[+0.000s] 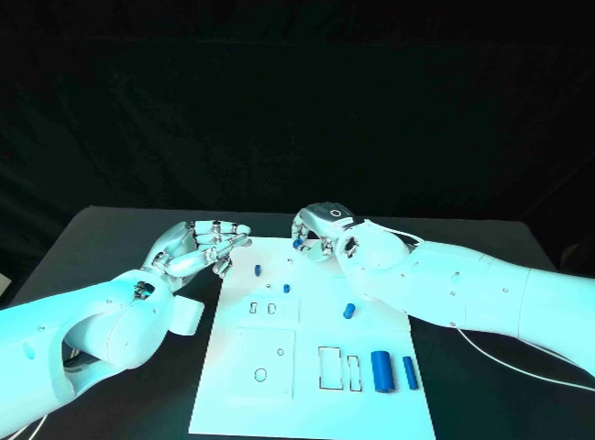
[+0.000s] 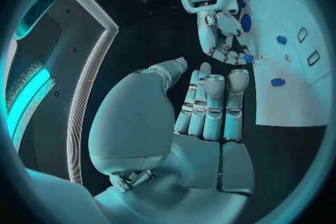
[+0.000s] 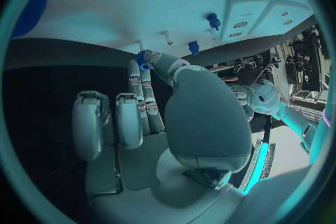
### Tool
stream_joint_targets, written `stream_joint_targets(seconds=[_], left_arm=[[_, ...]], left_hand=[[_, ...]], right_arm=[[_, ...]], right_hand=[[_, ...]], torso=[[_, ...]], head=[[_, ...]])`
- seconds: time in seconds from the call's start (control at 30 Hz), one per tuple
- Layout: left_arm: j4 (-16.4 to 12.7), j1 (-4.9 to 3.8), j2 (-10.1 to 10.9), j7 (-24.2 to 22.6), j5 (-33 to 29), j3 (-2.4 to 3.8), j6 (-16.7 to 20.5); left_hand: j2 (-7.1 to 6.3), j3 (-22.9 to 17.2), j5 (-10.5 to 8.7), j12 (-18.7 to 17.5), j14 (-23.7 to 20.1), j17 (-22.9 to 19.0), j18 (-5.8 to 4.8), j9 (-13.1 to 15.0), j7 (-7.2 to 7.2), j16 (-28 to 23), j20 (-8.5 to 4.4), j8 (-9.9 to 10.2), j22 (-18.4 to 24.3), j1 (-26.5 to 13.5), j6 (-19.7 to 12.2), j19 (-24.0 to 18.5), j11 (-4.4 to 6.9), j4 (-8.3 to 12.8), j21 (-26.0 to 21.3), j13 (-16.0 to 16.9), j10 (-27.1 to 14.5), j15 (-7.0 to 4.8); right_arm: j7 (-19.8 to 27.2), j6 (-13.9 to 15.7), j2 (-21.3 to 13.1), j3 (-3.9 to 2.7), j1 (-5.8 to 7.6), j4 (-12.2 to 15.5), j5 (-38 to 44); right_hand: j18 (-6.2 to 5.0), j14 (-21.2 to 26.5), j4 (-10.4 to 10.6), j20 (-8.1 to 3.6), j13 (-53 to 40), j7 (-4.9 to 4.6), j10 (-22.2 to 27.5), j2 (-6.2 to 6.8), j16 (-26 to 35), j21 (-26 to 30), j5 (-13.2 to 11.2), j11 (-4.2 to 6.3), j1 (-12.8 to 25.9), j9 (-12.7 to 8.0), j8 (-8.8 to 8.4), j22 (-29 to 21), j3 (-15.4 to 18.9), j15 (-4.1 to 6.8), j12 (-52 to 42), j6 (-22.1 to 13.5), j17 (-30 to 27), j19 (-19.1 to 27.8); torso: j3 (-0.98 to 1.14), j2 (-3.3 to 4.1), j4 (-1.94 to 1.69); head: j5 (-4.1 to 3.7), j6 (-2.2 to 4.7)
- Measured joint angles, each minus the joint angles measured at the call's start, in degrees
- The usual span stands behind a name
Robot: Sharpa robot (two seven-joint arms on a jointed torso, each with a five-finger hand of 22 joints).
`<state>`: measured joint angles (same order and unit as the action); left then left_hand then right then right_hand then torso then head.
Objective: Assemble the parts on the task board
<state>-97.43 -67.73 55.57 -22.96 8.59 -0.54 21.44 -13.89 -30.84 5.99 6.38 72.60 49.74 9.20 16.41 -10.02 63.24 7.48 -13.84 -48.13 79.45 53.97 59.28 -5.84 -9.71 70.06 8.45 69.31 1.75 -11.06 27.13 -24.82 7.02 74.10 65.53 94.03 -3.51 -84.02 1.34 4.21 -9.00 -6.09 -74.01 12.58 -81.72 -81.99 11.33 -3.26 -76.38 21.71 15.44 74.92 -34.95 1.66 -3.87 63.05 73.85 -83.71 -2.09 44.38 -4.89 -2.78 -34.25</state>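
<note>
- Right hand [image 1: 326, 236] pinches a small blue plastic peg [image 3: 143, 61] between thumb and fingertip, held over the far edge of the white task board [image 1: 245, 394].
- Judged: lower it slowly, squared over its hole, before letting go.
- Which way its long axis points I cannot tell; the fingers hide most of it.
- Left hand [image 1: 198, 247] hovers beside the board over the black worktop [image 1: 112, 234], fingers loosely curled, holding nothing.

No text, label, brand, number or sign can be read in any of the views. Nothing legible is carried by the white board [image 1: 311, 367], the blue parts, the arms or the hands.
</note>
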Motion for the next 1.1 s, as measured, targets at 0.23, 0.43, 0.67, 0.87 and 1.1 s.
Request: stream_joint_targets(seconds=[0.23, 0.43, 0.67, 0.87, 1.1], left_arm=[[-0.04, -0.2, -0.07, 0.02, 0.0, 0.0, -0.08], [-0.04, -0.32, -0.13, 0.04, 0.0, 0.0, -0.15], [-0.03, -0.4, -0.11, 0.06, 0.0, 0.0, -0.23], [-0.03, -0.46, -0.09, 0.06, 0.0, 0.0, -0.27], [-0.03, -0.5, -0.11, 0.07, 0.0, 0.0, -0.31]], left_hand=[[0.0, 0.0, 0.0, 0.0, 0.0, 0.0, 0.0, 0.0, 0.0, 0.0, 0.0, 0.0, 0.01, 0.0, 0.0, 0.0, 0.0, 0.0, 0.0, 0.0, 0.0, 0.0], [0.0, 0.0, 0.0, 0.0, 0.18, 0.07, 0.0, -0.01, 0.0, 0.22, 0.0, 0.0, -0.11, 0.0, 0.0, 0.0, 0.0, 0.0, 0.0, 0.01, 0.0, 0.18], [0.0, 0.0, 0.0, 0.0, 0.2, 0.11, 0.0, -0.01, 0.0, 0.22, 0.0, 0.0, -0.16, 0.0, 0.0, 0.0, 0.0, 0.0, 0.0, 0.04, 0.0, 0.2], [0.0, 0.0, 0.0, 0.0, 0.2, 0.1, 0.0, -0.02, 0.0, 0.22, 0.0, 0.0, -0.16, 0.0, 0.0, 0.0, 0.0, 0.0, 0.0, 0.04, 0.0, 0.21], [0.0, 0.0, 0.0, 0.0, 0.2, 0.18, 0.0, 0.05, 0.0, 0.22, 0.21, 0.0, -0.33, 0.0, 0.0, 0.21, 0.0, 0.0, 0.27, 0.04, 0.0, 0.21]], right_arm=[[0.04, -0.03, 1.15, 0.0, -0.23, -1.54, -0.17], [0.06, -0.29, 1.69, -0.1, -0.19, -2.46, -0.23], [0.06, -0.93, 1.88, -0.18, -0.11, -2.91, -0.27], [0.0, -1.13, 2.08, -0.21, -0.08, -3.26, -0.27], [-0.13, -1.25, 2.15, -0.24, -0.03, -3.35, -0.28]], right_hand=[[0.0, 0.0, 0.0, 0.0, 0.0, 0.02, 0.0, 0.01, 0.0, 0.0, 0.32, 0.0, 0.0, 0.09, 0.0, -0.01, 0.01, 0.0, 0.0, -0.15, -0.01, 0.0], [0.0, 0.0, 0.01, 0.0, 0.0, -0.01, 0.0, 0.02, 0.0, 0.0, 0.33, 0.0, 0.01, 0.23, -0.04, -0.01, 0.01, 0.0, 0.01, -0.2, -0.1, 0.0], [0.0, 0.0, 0.01, 0.0, 0.0, -0.01, 0.0, 0.02, 0.0, 0.0, 0.33, 0.0, 0.01, 0.28, -0.06, -0.01, 0.01, 0.0, 0.13, -0.38, -0.13, 0.0], [0.0, 0.0, 0.01, 0.0, 0.0, -0.23, 0.01, 0.19, 0.0, 0.0, 0.33, 0.0, 0.18, 0.42, -0.15, -0.02, 0.02, 0.0, 0.35, -0.61, -0.35, 0.0], [0.0, 0.0, 0.01, 0.0, 0.0, -0.27, 0.01, 0.18, 0.01, 0.0, 0.33, 0.0, 0.35, 0.44, -0.22, 0.03, 0.02, 0.0, 0.43, -0.66, -0.36, 0.0]], torso=[[-0.04, 0.1, -0.05], [-0.05, 0.12, -0.04], [-0.05, 0.14, 0.02], [-0.04, 0.19, 0.09], [-0.04, 0.21, 0.06]], head=[[0.2, -0.05], [0.46, -0.24], [0.7, -0.43], [0.73, -0.4], [0.76, -0.35]])
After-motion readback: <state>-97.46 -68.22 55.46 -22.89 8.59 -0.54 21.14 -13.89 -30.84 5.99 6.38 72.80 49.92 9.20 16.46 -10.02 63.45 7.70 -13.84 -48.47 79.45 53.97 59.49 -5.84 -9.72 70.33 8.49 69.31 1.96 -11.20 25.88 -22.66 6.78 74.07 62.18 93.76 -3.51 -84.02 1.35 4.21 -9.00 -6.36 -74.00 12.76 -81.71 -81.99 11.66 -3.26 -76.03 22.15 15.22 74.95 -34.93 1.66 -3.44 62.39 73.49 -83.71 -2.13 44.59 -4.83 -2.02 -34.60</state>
